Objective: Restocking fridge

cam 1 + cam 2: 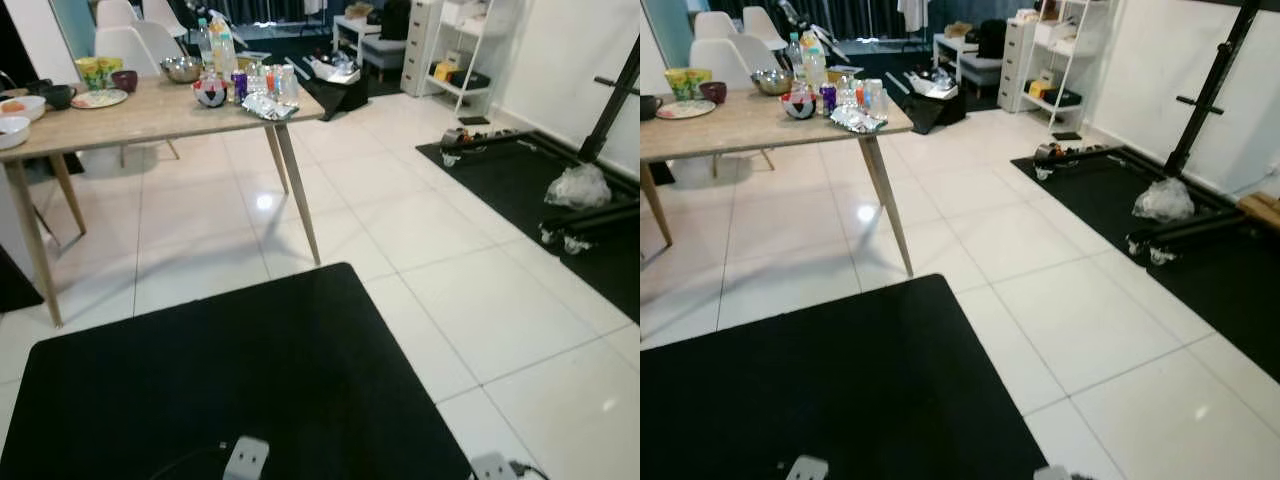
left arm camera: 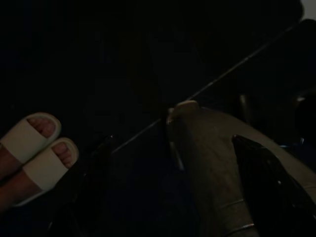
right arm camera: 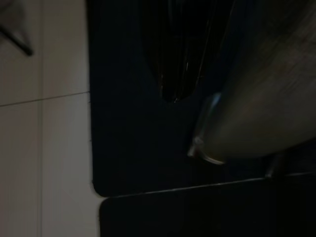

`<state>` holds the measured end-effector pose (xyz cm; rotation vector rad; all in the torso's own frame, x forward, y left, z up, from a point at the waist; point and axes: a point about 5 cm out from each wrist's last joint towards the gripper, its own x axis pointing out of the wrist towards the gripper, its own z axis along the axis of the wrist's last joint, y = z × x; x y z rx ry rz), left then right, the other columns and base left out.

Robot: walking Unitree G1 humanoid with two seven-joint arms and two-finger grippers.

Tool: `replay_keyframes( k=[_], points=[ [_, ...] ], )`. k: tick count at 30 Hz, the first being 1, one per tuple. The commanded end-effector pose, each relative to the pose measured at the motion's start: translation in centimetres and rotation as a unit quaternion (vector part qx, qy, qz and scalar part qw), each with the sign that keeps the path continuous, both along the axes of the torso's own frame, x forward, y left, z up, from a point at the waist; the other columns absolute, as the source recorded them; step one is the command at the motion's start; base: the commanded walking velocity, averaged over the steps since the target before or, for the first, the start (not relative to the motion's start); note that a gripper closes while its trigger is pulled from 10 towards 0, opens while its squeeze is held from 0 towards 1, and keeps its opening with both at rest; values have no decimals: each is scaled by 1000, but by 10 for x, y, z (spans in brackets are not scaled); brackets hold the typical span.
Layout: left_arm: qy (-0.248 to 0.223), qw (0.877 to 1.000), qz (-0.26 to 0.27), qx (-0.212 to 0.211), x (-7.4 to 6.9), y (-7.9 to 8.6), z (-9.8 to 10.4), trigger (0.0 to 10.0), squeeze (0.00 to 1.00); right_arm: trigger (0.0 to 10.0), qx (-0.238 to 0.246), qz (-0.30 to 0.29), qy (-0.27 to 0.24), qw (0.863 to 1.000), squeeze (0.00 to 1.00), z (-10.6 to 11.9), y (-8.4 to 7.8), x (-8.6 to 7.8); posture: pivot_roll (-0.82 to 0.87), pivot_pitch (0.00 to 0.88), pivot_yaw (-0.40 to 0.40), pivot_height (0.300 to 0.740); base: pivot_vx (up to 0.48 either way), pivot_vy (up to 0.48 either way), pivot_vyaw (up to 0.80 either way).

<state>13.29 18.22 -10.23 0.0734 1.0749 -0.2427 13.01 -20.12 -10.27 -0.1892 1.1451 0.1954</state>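
The groceries for the fridge sat bunched at the near corner of the wooden worktop point(image 1: 150, 115) — a purple can point(image 1: 239, 85), some clear bottles point(image 1: 283, 80), a round black-and-white container point(image 1: 210, 94) and a crinkled silver packet point(image 1: 268, 107) — likely set down there as a staging spot within easy reach from the open floor. Taller bottles point(image 1: 216, 45) and a steel bowl point(image 1: 181, 69) stood behind them. Farther along the worktop were a dark cup point(image 1: 125, 80), a patterned plate point(image 1: 98, 98) and white bowls point(image 1: 14, 130), things that looked more like table setting than stock. No fridge could be made out.

Both arms hung idle. In the dark left wrist view the left claw point(image 2: 173, 163) pointed down at a black mat point(image 1: 250, 390), and I could not tell whether it was released or clenched. The same went for the right claw point(image 3: 177, 54), a dim shape over the mat's edge and the white tile point(image 3: 44, 123).

A person's feet in white slippers point(image 2: 37, 153) stood on the floor close by the left arm — worth minding in any turn. To the robot's right lay gym mats with a black rack point(image 1: 610, 110) and a clear bag point(image 1: 578, 185), well apart from the worktop. The way to the goods looked open across the tiled floor, with only the splayed worktop leg point(image 1: 298, 195) near the corner to skirt.
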Motion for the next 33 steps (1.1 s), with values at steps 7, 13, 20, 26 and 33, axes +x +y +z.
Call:
replay_keyframes(
  k=[7,13,20,26,33],
  points=[
    [19,1000,-8,0,-8,-2,-3,10000,0,10000,-28,-23,7,999,0,1,-16,-5,32,0,-33,738,340,0,343],
    [19,1000,-5,3,-7,3,-2,10000,0,10000,-31,-41,1,999,0,1,-18,-3,14,0,-11,738,341,0,642],
    [14,1000,18,5,-5,10,-1,10000,0,10000,-35,-44,18,998,0,-3,-17,-16,44,0,-23,738,343,0,0],
    [7,1000,28,0,0,7,0,10000,0,10000,-45,-51,21,997,0,-1,-25,-16,39,0,-23,738,342,0,0],
    [6,999,36,0,0,3,-1,10000,0,10000,-52,-54,0,997,0,5,-28,4,78,0,-47,738,341,0,0]
  ],
)
